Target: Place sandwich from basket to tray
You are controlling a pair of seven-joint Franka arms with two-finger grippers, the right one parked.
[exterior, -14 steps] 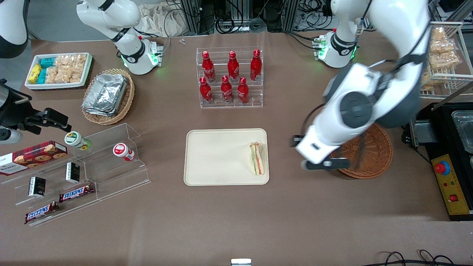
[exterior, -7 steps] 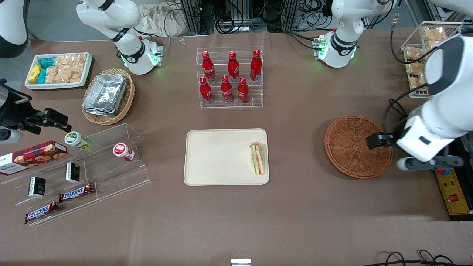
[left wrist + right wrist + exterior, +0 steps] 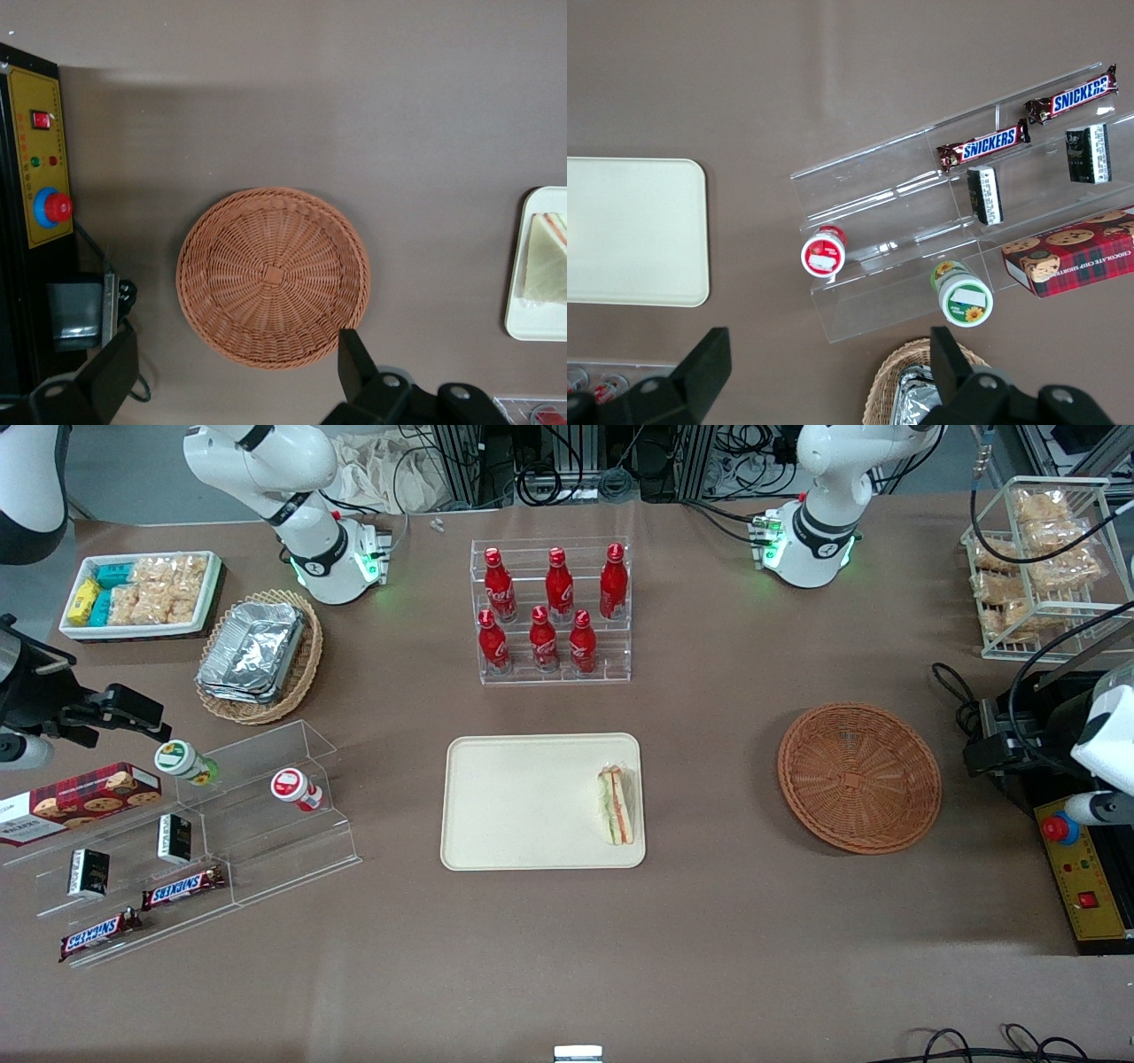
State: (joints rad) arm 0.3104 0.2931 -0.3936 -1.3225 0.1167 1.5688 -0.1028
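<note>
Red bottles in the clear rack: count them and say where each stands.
6. All stand in the clear rack, in two rows of three: one row farther from the front camera, one row nearer. None looks hidden.

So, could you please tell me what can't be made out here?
Gripper: open, near the basket at the working arm's end; front view's edge cuts it off.
Sandwich on the tray: left wrist view's edge crops it.
Snack packets: labels too small, front view.
</note>
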